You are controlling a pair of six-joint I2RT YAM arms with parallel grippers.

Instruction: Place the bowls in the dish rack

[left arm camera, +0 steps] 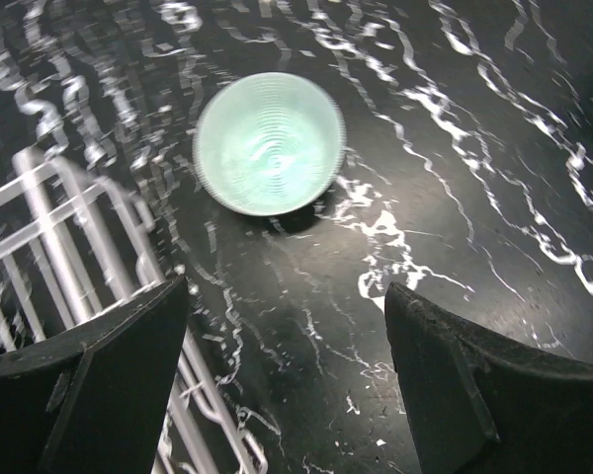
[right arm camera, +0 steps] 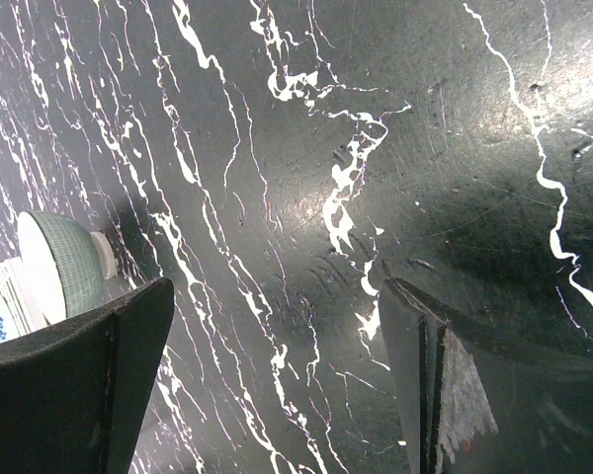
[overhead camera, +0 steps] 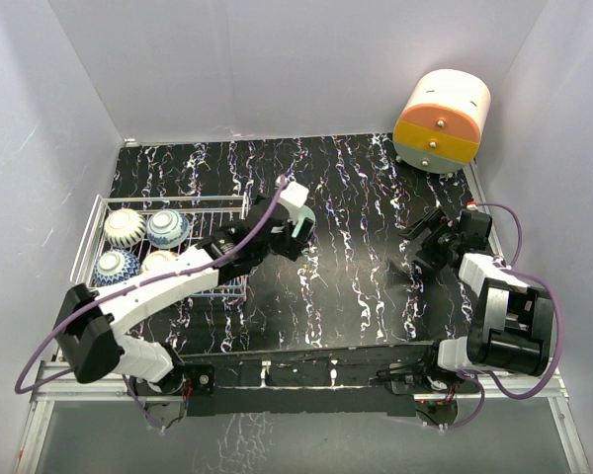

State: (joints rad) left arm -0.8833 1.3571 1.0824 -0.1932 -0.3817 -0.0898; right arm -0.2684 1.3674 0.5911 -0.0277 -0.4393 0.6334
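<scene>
Low white wire-grid dish rack [overhead camera: 178,201] sits at left of black marbled table [overhead camera: 356,197], w/ four small round patterned ceramic bowls [overhead camera: 167,228] inside: two far, two near. One bowl left, as far as seen: pale teal ribbed ceramic bowl [left arm camera: 269,143], on the table just right of rack, not touching it. Left gripper [left arm camera: 287,296] hovers over it, fingers wide apart, nothing btwn them. Right gripper [right arm camera: 277,286] is at right, well apart from rack, fingers also apart & empty. Looks mostly done; teal bowl needs grabbing & loading. Rack's right part is hidden under arm.
</scene>
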